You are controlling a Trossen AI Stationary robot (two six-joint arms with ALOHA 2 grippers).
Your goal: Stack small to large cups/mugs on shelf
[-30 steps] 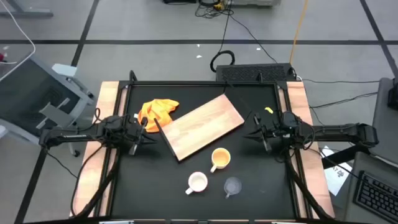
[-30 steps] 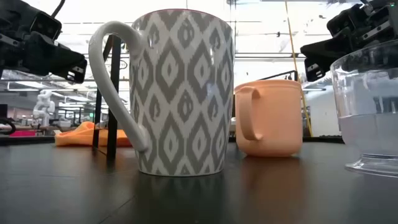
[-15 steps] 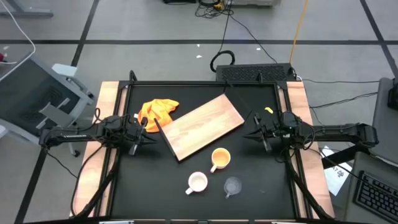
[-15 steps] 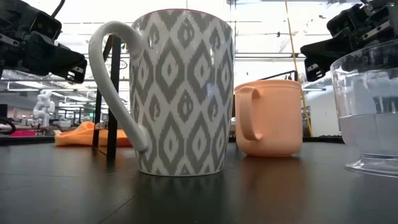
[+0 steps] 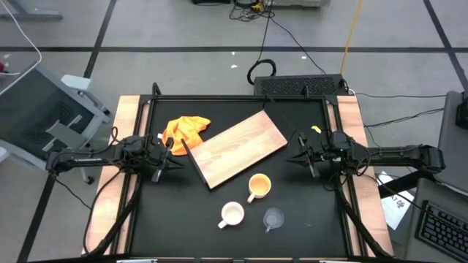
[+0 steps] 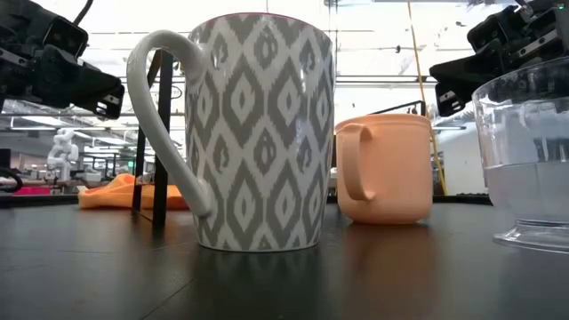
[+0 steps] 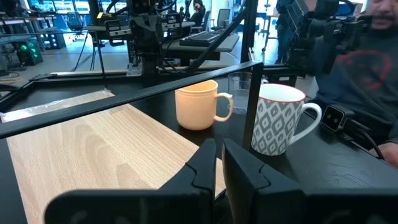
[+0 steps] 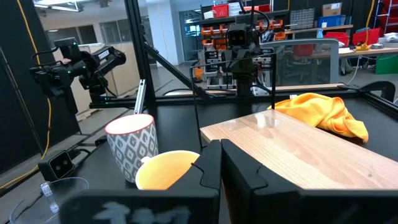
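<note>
My left gripper hangs closed and empty at the table's nine o'clock edge, just beside the wooden shelf and the yellow-orange cloth. My right gripper hangs at three o'clock, fingers pressed together on nothing. The shelf lies bare, slanted across the centre. At six o'clock of it stand the yellow-orange mug, the white patterned mug and the clear glass cup, all upright on the black tabletop.

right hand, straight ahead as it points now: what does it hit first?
Probably the yellow-orange mug, which sits just ahead of the shut right hand in the right wrist view. From above, the wooden board lies close to that line too; height is unclear, so it may pass over.
</note>
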